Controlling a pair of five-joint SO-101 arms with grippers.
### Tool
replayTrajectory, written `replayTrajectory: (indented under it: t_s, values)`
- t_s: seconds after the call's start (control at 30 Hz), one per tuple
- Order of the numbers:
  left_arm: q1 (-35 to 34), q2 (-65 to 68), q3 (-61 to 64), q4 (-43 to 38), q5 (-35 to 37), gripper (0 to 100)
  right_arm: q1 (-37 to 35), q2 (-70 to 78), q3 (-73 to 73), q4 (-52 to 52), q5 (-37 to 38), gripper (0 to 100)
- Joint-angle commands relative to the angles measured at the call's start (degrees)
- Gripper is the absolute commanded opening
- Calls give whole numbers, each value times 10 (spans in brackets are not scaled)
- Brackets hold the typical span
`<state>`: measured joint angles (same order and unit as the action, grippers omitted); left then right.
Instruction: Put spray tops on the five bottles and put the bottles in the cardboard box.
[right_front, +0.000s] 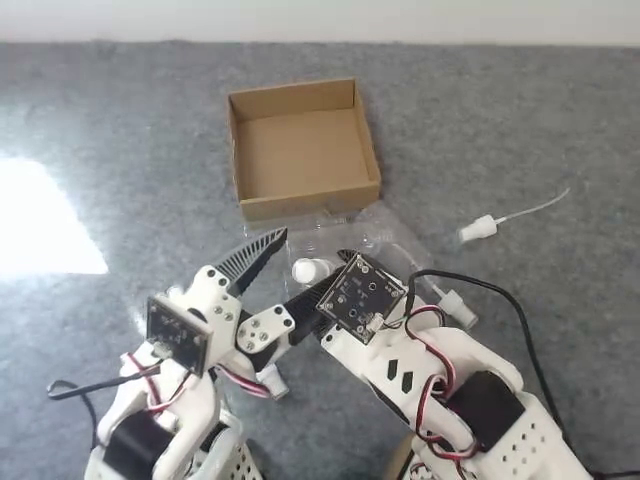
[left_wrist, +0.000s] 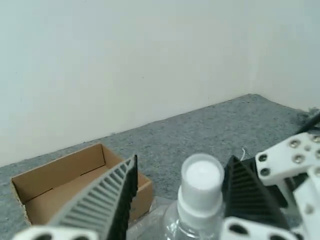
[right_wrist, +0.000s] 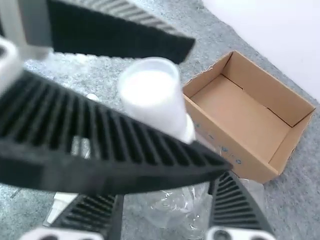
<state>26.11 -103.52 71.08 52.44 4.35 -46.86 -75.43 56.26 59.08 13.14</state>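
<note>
Before the box (right_front: 310, 200), the bottle (right_front: 312, 270) with its top (left_wrist: 201, 176) sits between the left gripper (left_wrist: 182, 162)'s parted fingers. Lower down, the right gripper (right_wrist: 165, 212) clamps its clear body; from above, its camera (right_front: 362, 290) hides that grip. Clear shapes (right_front: 375, 232) beside the box are hard to make out.

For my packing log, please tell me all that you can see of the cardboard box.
The box is brown cardboard, shallow, roughly square, open on top and empty inside. It sits flat on the grey table. Clear bottles lie close by its near wall; whether they touch it cannot be told.
</note>
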Motion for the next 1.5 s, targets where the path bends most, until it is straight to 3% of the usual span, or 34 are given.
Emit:
replayTrajectory:
  t_s: [0.0, 0.73, 1.03, 1.3, 1.47]
  values:
    - [0, -10, -62, 38, 21, 265, 7, -5, -4, -3, 7, 125]
    - [-67, -11, -102, 42, 36, 265, 50, -5, -4, -8, -22, 125]
    - [-62, -10, -27, -31, 33, 265, 12, -5, -4, -7, -21, 125]
    - [1, -9, -22, -14, -13, 265, 12, -5, -4, -7, -21, 125]
    - [1, -10, -27, -10, -12, 265, 13, -5, -4, -7, -21, 125]
